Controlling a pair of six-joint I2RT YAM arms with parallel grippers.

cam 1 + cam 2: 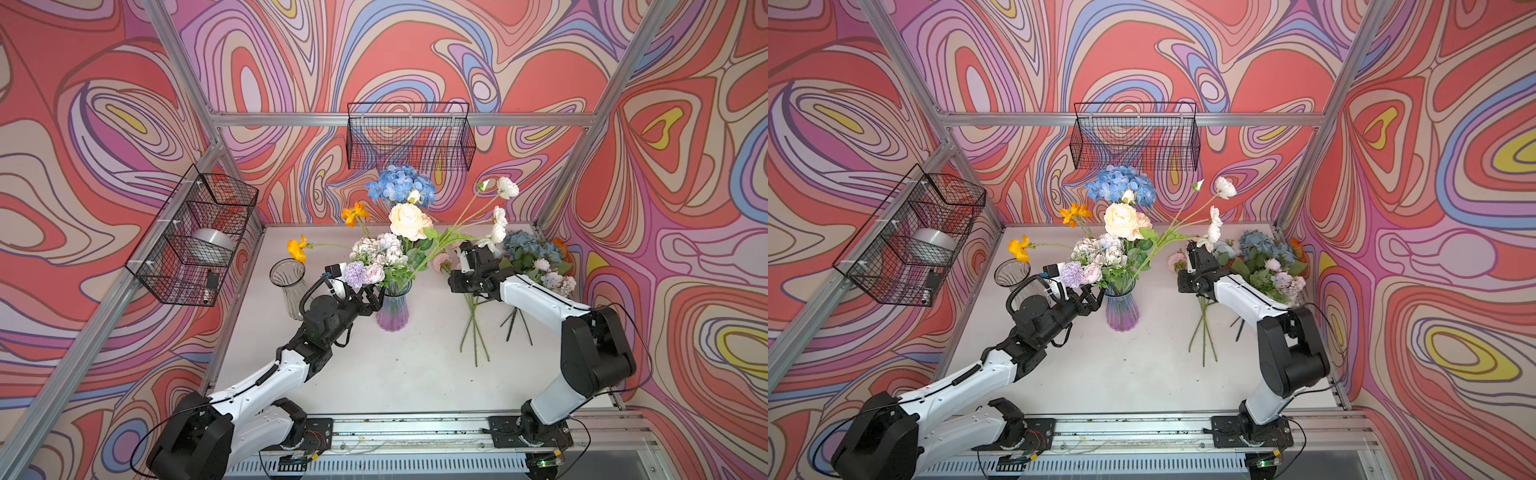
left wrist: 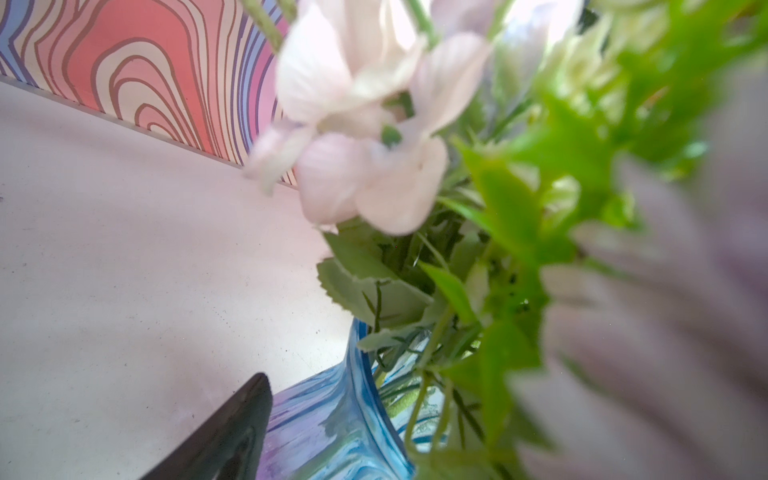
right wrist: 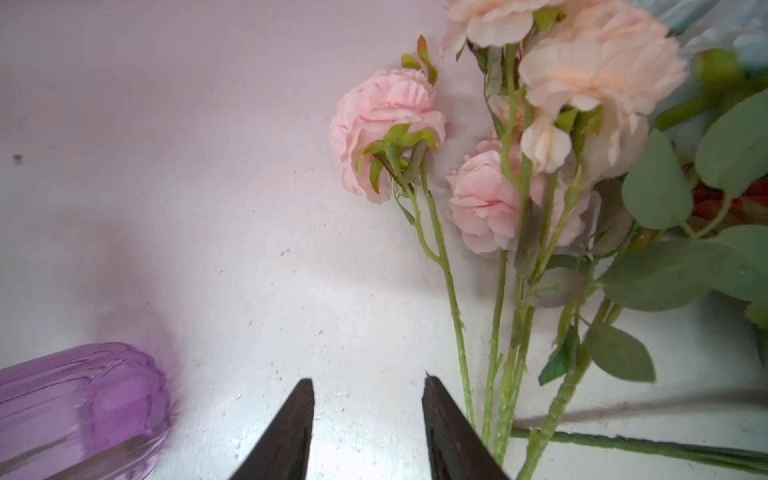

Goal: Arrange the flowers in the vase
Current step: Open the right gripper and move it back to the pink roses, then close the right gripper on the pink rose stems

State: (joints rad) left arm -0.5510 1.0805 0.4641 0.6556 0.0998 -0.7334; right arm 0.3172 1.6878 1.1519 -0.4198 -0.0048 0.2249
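A ribbed blue-and-lilac vase (image 1: 392,311) stands mid-table with several flowers in it: a blue hydrangea (image 1: 400,185), a cream rose (image 1: 409,220), orange poppies (image 1: 354,214), white poppies (image 1: 507,188) and pastel blooms (image 1: 380,249). My left gripper (image 1: 373,298) is at the vase's neck. In the left wrist view one finger (image 2: 232,432) lies against the vase (image 2: 332,415); a bloom hides the other. More flowers (image 1: 536,257) lie heaped at the right. My right gripper (image 3: 368,380) is closing, still empty, over the table, just beside the stems of the pink roses (image 3: 386,124).
An empty clear glass vase (image 1: 289,282) stands left of the left arm. Loose green stems (image 1: 473,328) stretch forward from the pile. A wire basket (image 1: 409,137) hangs on the back wall, and another wire basket (image 1: 195,237) on the left holds a silver roll.
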